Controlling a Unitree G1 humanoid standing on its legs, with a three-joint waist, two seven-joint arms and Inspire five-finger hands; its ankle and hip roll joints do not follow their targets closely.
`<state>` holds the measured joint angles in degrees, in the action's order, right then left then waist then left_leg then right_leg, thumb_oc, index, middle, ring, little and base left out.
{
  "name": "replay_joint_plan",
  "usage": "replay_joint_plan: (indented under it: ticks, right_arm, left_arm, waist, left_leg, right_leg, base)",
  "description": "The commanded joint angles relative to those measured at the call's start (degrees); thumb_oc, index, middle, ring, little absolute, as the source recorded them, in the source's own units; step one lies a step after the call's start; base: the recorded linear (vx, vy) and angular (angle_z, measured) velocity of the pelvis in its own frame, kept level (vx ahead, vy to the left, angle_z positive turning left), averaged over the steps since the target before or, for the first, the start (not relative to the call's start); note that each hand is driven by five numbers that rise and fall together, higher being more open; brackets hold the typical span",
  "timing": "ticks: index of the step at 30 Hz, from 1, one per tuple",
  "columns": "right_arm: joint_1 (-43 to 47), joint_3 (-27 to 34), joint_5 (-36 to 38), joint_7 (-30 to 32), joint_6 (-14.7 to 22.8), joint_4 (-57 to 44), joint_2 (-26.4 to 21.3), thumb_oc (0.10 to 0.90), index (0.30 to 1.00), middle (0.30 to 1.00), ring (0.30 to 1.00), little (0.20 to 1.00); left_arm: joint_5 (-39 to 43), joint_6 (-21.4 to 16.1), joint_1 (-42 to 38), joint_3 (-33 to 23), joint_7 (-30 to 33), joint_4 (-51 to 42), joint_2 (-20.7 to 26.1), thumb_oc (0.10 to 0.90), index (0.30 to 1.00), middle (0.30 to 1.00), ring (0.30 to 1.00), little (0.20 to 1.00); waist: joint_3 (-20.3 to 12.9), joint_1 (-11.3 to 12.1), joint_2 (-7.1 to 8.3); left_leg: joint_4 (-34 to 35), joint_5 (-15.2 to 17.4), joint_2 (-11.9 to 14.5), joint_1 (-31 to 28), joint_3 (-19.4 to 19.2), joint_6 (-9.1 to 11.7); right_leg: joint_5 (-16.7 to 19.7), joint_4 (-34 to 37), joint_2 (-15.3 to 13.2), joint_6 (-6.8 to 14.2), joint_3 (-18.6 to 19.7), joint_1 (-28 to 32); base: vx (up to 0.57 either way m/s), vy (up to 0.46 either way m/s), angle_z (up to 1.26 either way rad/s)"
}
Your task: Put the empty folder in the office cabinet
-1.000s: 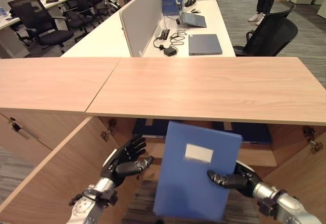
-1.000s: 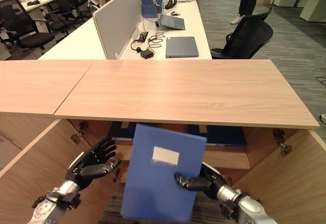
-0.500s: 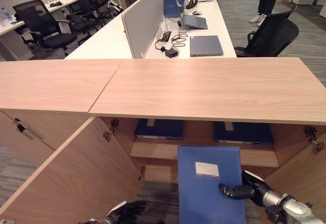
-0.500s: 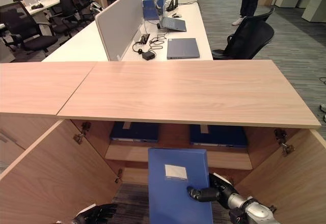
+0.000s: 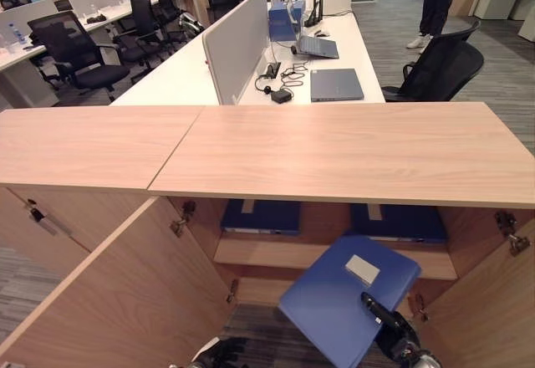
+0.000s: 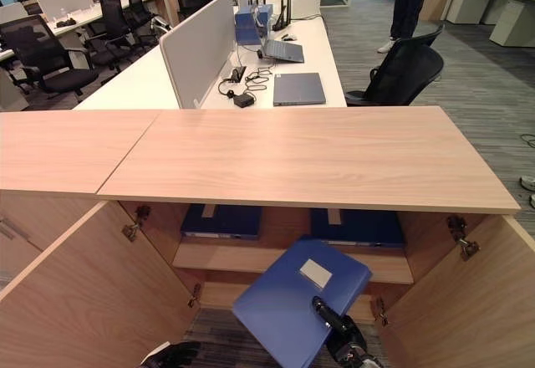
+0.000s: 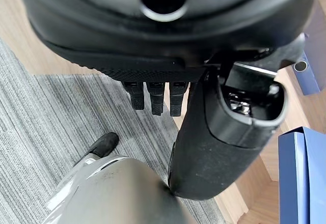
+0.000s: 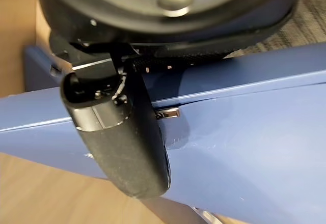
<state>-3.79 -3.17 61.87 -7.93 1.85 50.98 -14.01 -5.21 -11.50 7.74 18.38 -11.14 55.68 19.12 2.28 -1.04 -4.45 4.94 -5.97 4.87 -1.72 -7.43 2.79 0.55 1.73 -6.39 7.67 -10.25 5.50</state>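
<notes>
- Holding the blue folder (image 5: 347, 297), the right hand (image 5: 386, 324) has its thumb pressed on top of it, just in front of the open cabinet (image 5: 334, 255).
- The folder is tilted, with its far corner close to the shelf (image 5: 276, 253).
- The left hand (image 7: 204, 132) hangs low, well above the floor; its fingers look loose, but this is hard to see.
- Next, I think the folder must go flat and slide inside, under or onto the shelf.
</notes>
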Motion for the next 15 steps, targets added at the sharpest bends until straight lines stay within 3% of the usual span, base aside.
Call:
replay_joint_plan:
  ticks: [1, 8, 9, 15]
  right_arm:
    - [11.8, 8.3, 10.3, 1.2, 9.1, -2.9, 0.0, 0.400, 0.300, 0.300, 0.300, 0.300]
    - [23.1, 14.8, 17.3, 5.2, 14.7, 0.4, -3.4, 0.400, 0.300, 0.300, 0.300, 0.300]
    - [27.2, 16.9, 19.2, 5.9, 16.0, 1.5, -5.7, 0.400, 0.300, 0.300, 0.300, 0.300]
    - [35.7, 18.8, 22.1, 7.0, 17.9, 4.5, -11.2, 0.400, 0.300, 0.300, 0.300, 0.300]
  left_arm:
    - [1.6, -1.6, -2.1, 2.4, 1.6, -2.2, 1.9, 0.800, 0.900, 0.900, 0.900, 0.900]
    - [1.5, -2.1, -2.9, 5.9, 2.2, -6.4, 3.9, 0.800, 0.900, 0.900, 0.900, 0.900]
    - [2.3, -2.4, -2.9, 6.6, 2.3, -7.3, 4.5, 0.800, 0.900, 0.900, 0.900, 0.900]
    - [3.5, -2.5, -3.9, 8.4, 1.9, -9.5, 5.8, 0.800, 0.900, 0.900, 0.900, 0.900]
  waist:
    - [3.2, 2.8, 0.75]
    - [4.9, 4.5, -1.24]
    - [5.4, 5.0, -1.89]
    - [5.9, 6.4, -3.36]
  left_leg:
    - [0.1, 7.1, -0.2, -3.8, 1.3, 2.5]
    - [0.1, 6.4, -0.6, -1.4, 1.9, 2.4]
    - [0.1, 6.1, -0.7, -0.5, 2.1, 2.4]
    - [0.1, 5.6, -1.1, 1.7, 2.2, 2.3]
  right_leg:
    - [-3.8, -5.4, -2.0, 1.3, 2.1, -6.1]
    - [-4.0, -6.4, -2.4, 1.4, 1.8, -9.1]
    - [-4.1, -6.8, -2.6, 1.5, 1.8, -10.2]
    - [-4.3, -8.0, -3.1, 1.6, 1.7, -13.3]
  base:
    - [-0.04, 0.009, 0.07]
    - [-0.03, 0.010, 0.07]
    - [-0.04, 0.012, 0.09]
    - [-0.02, 0.013, 0.01]
